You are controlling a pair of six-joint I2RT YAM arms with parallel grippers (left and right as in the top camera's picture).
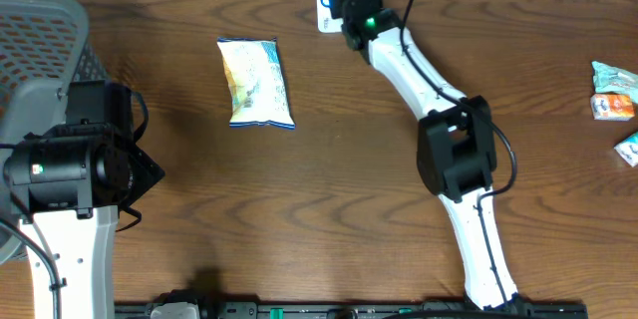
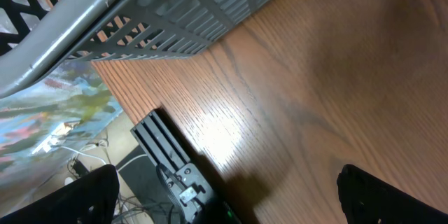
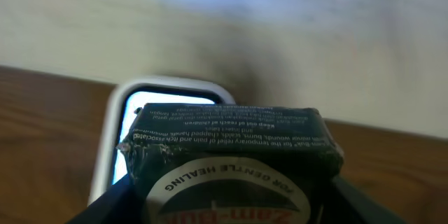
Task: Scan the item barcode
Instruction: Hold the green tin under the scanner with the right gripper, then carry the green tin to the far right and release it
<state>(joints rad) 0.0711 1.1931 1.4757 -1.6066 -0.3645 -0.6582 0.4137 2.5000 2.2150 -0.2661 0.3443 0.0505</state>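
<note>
Closest to the lens in the right wrist view is a dark carton with pale print. The right jaws are clamped on its sides, holding it above the table at the far edge, just before a white-framed device with a lit face, probably the scanner. No barcode shows on the faces in sight, so I cannot tell which side carries it. That is the main risk: if the code faces away or is tilted, the scanner may read nothing. Pushed further in, the carton could knock the device, and it could twist in the grip if bumped. The left jaws stand wide apart and empty, high beside the grey basket, well clear of a snack bag mid-table.
</note>
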